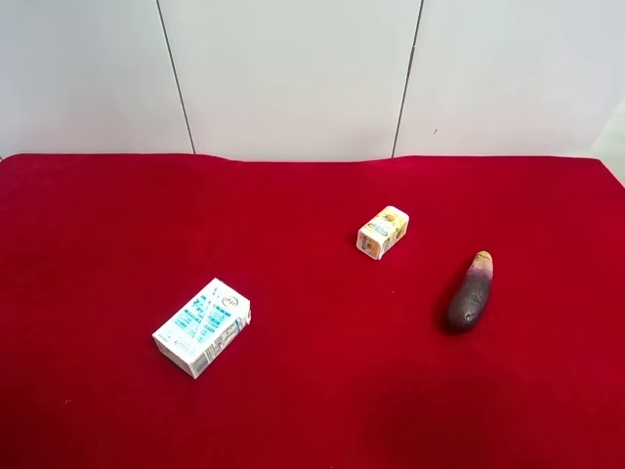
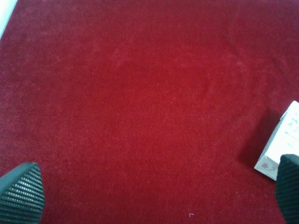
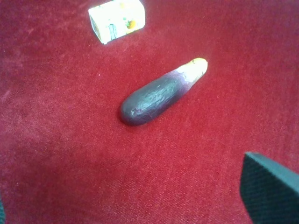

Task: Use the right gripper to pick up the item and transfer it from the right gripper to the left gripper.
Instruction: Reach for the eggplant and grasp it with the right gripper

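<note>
The item, a dark purple eggplant toy with a pale yellow tip, lies on the red cloth at the exterior high view's right. It also shows in the right wrist view, lying free ahead of my right gripper. That gripper is open and empty, with one black finger showing and the eggplant apart from it. My left gripper is open and empty above bare red cloth, its ribbed fingertips at the frame corners. Neither arm shows in the exterior high view.
A small yellow carton lies beyond the eggplant and also shows in the right wrist view. A white-and-blue carton lies at the exterior high view's left, beside one left finger. A white panel wall backs the table.
</note>
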You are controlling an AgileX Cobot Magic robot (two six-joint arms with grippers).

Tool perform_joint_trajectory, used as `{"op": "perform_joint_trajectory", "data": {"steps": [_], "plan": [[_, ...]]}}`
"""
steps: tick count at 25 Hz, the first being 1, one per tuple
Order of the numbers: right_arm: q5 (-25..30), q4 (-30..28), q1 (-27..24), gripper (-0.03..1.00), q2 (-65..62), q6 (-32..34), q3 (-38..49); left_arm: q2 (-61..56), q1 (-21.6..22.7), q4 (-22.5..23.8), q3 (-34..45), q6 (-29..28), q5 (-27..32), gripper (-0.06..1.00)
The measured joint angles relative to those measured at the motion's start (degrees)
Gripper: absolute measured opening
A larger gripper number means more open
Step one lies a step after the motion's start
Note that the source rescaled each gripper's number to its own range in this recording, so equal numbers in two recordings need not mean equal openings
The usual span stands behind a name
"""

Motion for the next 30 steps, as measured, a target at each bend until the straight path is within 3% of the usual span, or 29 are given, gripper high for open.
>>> {"op": "perform_joint_trajectory", "data": {"steps": [12, 20, 27, 30], "plan": [[-0.1, -2.3, 0.0, 1.00, 3.3, 10.9, -1.5, 0.0, 0.0, 0.0, 0.0, 0.0, 0.0, 1.00], [-1.9, -2.3, 0.0, 0.90, 15.7, 11.7, -5.3, 0.0, 0.0, 0.0, 0.0, 0.0, 0.0, 1.00], [-9.4, -2.3, 0.0, 0.90, 31.7, 11.7, -5.6, 0.0, 0.0, 0.0, 0.0, 0.0, 0.0, 1.00], [-12.4, -2.3, 0.0, 0.94, 38.0, 11.7, -5.6, 0.0, 0.0, 0.0, 0.0, 0.0, 0.0, 1.00]]}}
